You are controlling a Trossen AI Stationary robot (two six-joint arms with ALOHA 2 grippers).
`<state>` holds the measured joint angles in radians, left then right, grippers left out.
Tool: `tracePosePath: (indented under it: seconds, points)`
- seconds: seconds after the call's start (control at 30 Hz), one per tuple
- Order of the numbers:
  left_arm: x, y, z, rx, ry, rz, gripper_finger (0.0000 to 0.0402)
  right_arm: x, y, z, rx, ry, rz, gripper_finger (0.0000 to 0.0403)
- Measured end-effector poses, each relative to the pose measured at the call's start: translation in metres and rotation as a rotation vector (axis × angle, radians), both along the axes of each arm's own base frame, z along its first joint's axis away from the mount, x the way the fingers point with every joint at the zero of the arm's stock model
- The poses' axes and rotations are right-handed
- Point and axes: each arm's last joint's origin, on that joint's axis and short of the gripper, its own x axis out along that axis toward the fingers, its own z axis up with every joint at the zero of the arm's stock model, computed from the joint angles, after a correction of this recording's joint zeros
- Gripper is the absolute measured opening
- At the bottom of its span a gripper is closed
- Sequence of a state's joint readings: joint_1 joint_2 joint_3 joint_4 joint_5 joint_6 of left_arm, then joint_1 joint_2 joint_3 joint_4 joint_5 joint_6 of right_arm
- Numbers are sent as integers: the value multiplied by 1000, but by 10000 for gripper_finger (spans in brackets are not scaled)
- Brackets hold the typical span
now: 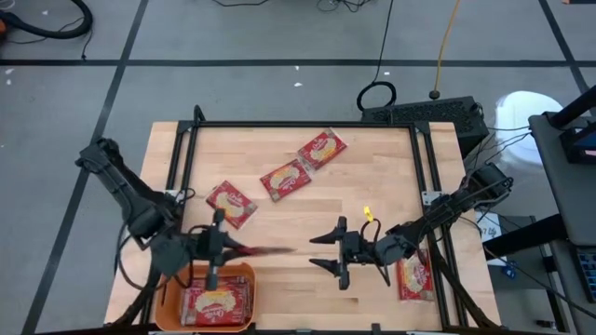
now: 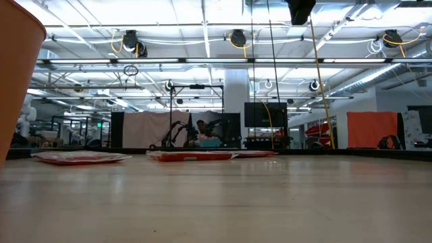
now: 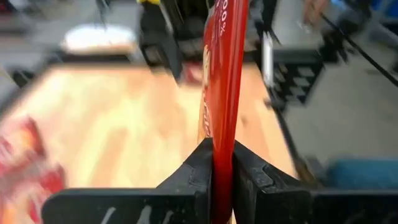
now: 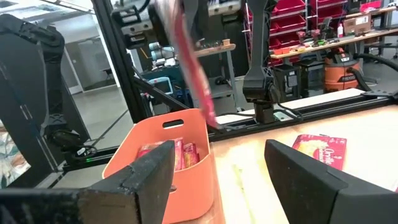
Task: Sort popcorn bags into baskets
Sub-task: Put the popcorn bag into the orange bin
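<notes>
My left gripper (image 1: 216,249) is shut on a red popcorn bag (image 1: 265,249), held edge-on just beyond the far rim of the orange basket (image 1: 244,272). The basket stands at the table's near left corner with several bags (image 1: 216,302) in it. Three more bags lie flat toward the far side (image 1: 231,203) (image 1: 285,180) (image 1: 321,149). Another bag (image 1: 414,276) lies near the right edge, beside the right arm. My right gripper (image 1: 340,251) is open near the table's middle, facing the basket (image 4: 174,155) and touching nothing. My left gripper pinches the red bag between its two fingers at one end (image 3: 222,163). The fingers come roughly level from the table's left and lie along the bag. The bag stands on edge, lifted clear of the table, and its free end (image 1: 287,249) sticks out toward the right.
A black frame (image 1: 298,125) runs along the table's far and side edges. A small yellow piece (image 1: 367,214) lies by the right gripper. Bare wood (image 1: 298,209) lies between the two grippers and the far bags. The low view shows the basket wall (image 2: 17,67) close at left.
</notes>
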<state>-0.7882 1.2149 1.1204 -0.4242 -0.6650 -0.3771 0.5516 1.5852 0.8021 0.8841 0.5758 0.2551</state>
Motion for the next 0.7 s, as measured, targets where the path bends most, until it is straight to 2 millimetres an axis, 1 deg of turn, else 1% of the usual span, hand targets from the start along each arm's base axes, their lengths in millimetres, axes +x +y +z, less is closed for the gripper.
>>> tracePosePath:
  seconds: [0.1, 0.2, 0.3, 0.37, 0.53, 0.7]
  points:
    - [-11, -2, 2, -62, 129, -62, 33, 0, 0, -1, -1, 9, 1, 242]
    - [-23, -9, 8, -99, 216, -92, 23, 0, 0, -2, -6, 18, 0, 242]
    - [-39, -19, 15, -120, 295, -98, 21, 1, -2, -2, -14, 19, -8, 242]
    - [-48, -26, 15, -138, 368, -75, 21, 2, -4, -2, -15, 18, -16, 242]
    - [-62, -51, 0, -154, 591, 4, 33, 4, -7, -2, -16, 19, -29, 242]
    - [-64, -80, -16, -120, 714, 50, 35, 6, -11, -2, -16, 19, -40, 242]
